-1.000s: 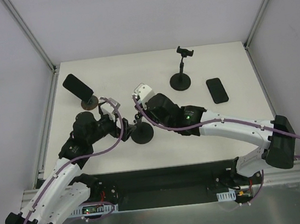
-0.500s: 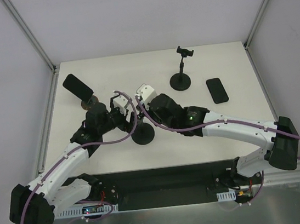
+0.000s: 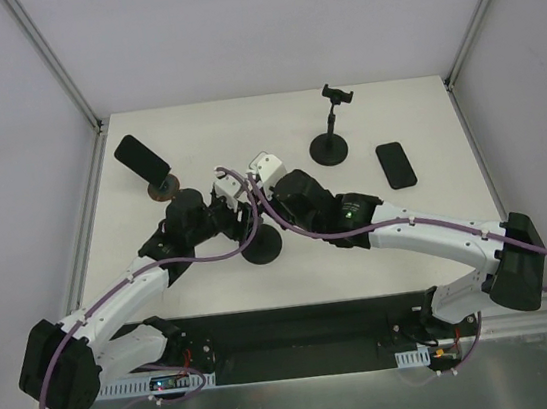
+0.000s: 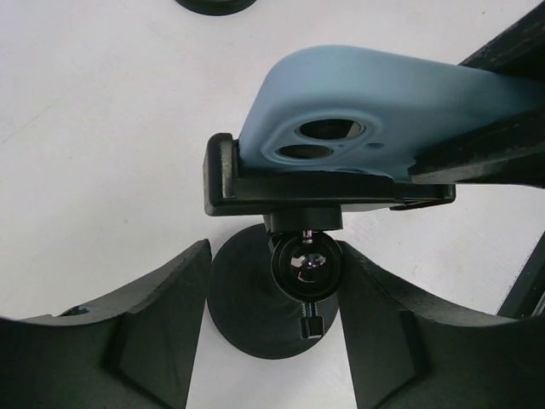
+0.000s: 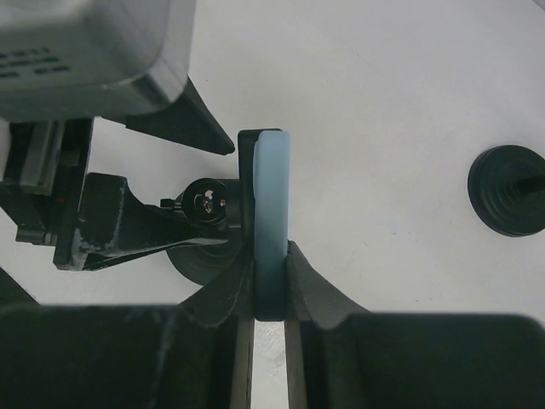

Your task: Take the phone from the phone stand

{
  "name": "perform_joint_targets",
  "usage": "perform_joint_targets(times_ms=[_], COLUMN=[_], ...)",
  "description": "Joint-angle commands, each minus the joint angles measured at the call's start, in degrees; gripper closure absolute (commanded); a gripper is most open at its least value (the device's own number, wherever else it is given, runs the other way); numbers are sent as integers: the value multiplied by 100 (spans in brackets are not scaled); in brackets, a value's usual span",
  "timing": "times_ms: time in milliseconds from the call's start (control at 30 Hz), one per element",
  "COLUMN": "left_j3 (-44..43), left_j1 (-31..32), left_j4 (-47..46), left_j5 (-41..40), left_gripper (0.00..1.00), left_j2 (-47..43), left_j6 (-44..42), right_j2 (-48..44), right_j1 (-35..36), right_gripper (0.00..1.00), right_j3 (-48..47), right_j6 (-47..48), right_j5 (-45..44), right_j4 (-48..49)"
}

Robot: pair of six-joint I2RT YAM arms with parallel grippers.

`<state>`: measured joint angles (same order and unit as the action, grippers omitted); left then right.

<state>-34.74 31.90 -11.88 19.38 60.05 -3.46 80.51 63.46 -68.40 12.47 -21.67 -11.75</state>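
- Right pincer (image 5: 271, 271) clenched on blue-cased phone (image 5: 271, 196) faces; judged rigid, light, slippery
- Left pincer (image 4: 274, 281) released, flanking phone stand (image 4: 255, 322) neck; brace there, slide phone free

White-and-black arms (image 3: 429, 234) carry purple cables (image 3: 205, 258).

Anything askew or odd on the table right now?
Nothing stands out. The right gripper clamps the phone edge-on in its stand; the left gripper straddles the ball joint, jaws apart. Nothing looks tipped or damaged.
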Motion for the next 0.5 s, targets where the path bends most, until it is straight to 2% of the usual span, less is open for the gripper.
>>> perform_joint_targets(times_ms=[0,67,233,300,367,400,433,467], left_j3=[64,64,82,82,82,82,82,73], left_j1=[79,106,220,282,325,334,334,334], left_j4=[-385,-385,-394,-394,-394,-385,-385,-368], left_j5=[-48,-74,-118,-127,-136,-153,-153,-171], left_gripper=[46,54,62,73,82,92,97,100], left_j2=[68,77,147,173,174,165,139,121], left_j6=[83,83,74,74,83,83,83,91], right_j2=[-246,-246,-264,-273,-290,-308,-351,-369], right_j1=[8,8,0,0,8,0,8,8], right_gripper=[99,99,99,98,93,86,82,73], right_j3=[-77,-59,-15,11,72,116,151,204], right_j6=[-192,-245,-315,-359,-394,-438,-447,-456], right_j5=[146,172,225,207,181,111,67,23], right_j4=[612,621,700,735,814,858,980,1042])
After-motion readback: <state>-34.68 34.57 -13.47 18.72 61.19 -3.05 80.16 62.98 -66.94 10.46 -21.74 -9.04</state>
